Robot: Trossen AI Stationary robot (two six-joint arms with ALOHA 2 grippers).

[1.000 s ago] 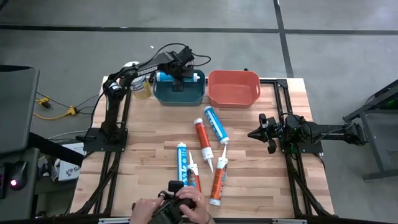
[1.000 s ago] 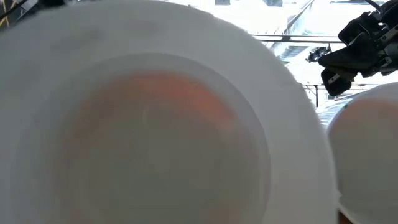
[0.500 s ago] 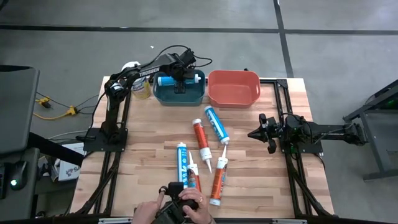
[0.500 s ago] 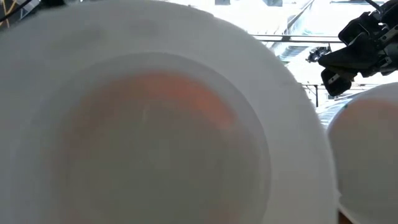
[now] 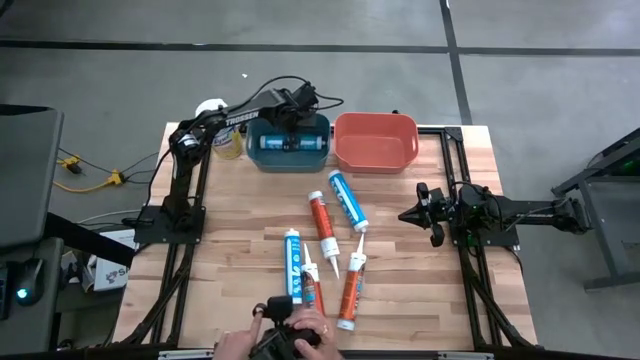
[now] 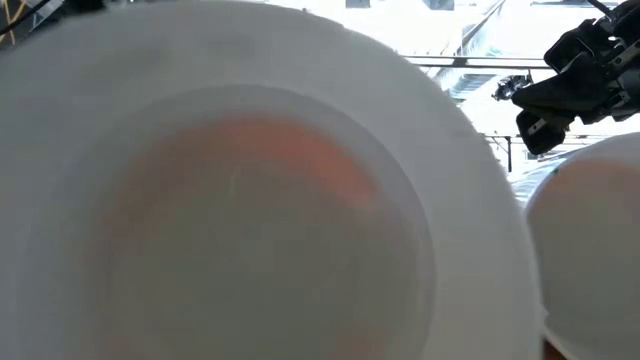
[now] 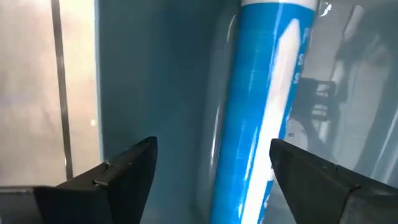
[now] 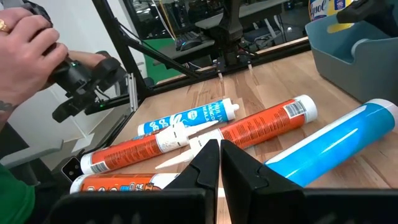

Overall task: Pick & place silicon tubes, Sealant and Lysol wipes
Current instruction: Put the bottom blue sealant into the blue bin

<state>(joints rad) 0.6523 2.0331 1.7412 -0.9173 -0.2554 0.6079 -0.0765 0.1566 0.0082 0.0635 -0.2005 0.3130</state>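
My left gripper (image 5: 290, 130) is over the floor of the blue bin (image 5: 262, 158) at the table's far edge. It is open, with its fingers over a blue tube (image 7: 267, 106) that lies on the bin's floor (image 7: 161, 112). The Lysol wipes canister (image 5: 228, 145) stands upright left of the bin and also shows in the right wrist view (image 8: 328, 9). Several orange and blue tubes (image 5: 322, 222) lie on the table's middle. My right gripper (image 5: 404, 214) is shut and empty, right of them. My left gripper's fingers (image 7: 124, 171) stand open over the blue tube's body (image 7: 249, 168), across its length. I cannot tell whether either finger touches the tube.
An empty red bin (image 5: 375, 140) stands right of the blue bin. A person's hands (image 5: 290, 335) hold a dark device at the table's near edge and show in the right wrist view (image 8: 31, 37). White tube ends (image 6: 250, 200) block most of the low view.
My left gripper has opened wider over the blue bin and let go of the blue tube. The tube was held level above the bin's far rim and now lies on the bin's floor. The person's hands have shifted a little at the near edge.
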